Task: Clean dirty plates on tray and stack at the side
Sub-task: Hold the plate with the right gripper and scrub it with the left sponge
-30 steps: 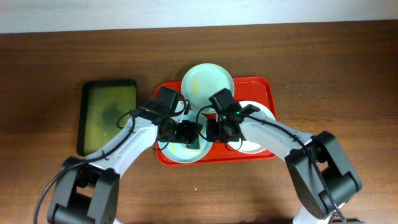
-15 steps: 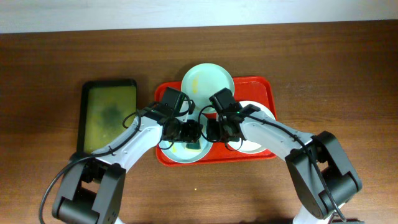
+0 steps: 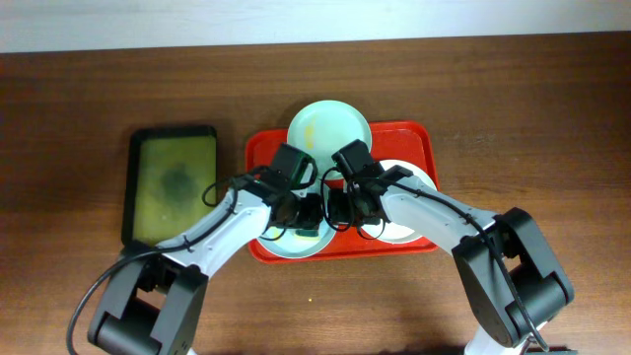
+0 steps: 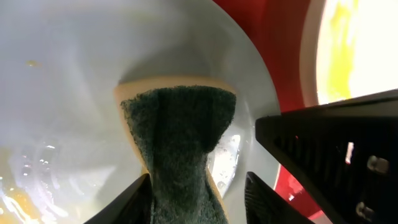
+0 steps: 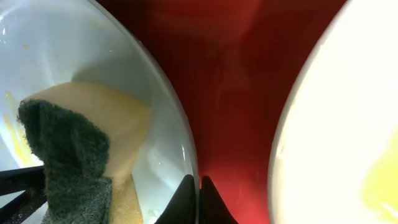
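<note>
The red tray holds three plates. The pale green plate lies at its far edge. The white plate, smeared yellow, lies at the right and shows in the right wrist view. The pale blue plate is at the front left. My left gripper is part open around a yellow sponge with a dark green pad that lies on the pale blue plate. My right gripper is shut on that plate's right rim, close beside the sponge.
A smaller black-rimmed olive-green tray lies left of the red tray on the brown table. Both arms cross over the front half of the red tray, their wrists nearly touching. A pale wall strip runs along the far table edge.
My left gripper has moved to the right across the pale blue plate, closer to the right gripper. The right gripper has kept its hold on the rim.
</note>
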{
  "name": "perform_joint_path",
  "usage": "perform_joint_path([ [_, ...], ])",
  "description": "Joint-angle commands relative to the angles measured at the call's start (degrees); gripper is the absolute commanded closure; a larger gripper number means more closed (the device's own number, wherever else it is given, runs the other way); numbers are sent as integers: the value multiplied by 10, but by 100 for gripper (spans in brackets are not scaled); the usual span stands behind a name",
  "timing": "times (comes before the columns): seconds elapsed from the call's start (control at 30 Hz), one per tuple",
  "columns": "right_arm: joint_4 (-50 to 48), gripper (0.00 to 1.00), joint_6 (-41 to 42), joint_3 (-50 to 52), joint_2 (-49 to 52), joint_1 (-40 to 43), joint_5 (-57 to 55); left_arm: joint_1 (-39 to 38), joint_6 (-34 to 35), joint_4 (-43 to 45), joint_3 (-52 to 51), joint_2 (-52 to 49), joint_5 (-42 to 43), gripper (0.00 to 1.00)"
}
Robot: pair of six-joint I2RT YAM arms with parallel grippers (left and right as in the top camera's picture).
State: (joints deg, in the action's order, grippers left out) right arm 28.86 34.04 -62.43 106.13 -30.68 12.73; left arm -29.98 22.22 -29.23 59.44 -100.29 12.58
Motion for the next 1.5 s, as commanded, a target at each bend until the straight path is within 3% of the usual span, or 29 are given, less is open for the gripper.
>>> perform_joint_path([
  [0.0, -2, 96, -7, 4, 4, -4, 1, -20, 16, 12, -4, -3, -23, 54],
  [0.27, -5, 96, -7, 4, 4, -4, 1, -20, 40, 16, -4, -3, -54, 60],
  [0.5, -6, 96, -7, 4, 4, -4, 1, -37, 39, 24, -4, -28, -49, 59],
  [0.67, -6, 96, -7, 4, 4, -4, 1, -40, 39, 27, -2, -30, -54, 75],
  [0.9, -6, 96, -8, 4, 4, -4, 1, -40, 39, 26, -2, -30, -121, 96],
  [1.33, -6, 96, -8, 4, 4, -4, 1, -39, 39, -46, -1, -30, -370, 100],
  [1.47, -6, 96, -8, 4, 4, -4, 1, -40, 39, -47, 2, -30, -382, 100],
])
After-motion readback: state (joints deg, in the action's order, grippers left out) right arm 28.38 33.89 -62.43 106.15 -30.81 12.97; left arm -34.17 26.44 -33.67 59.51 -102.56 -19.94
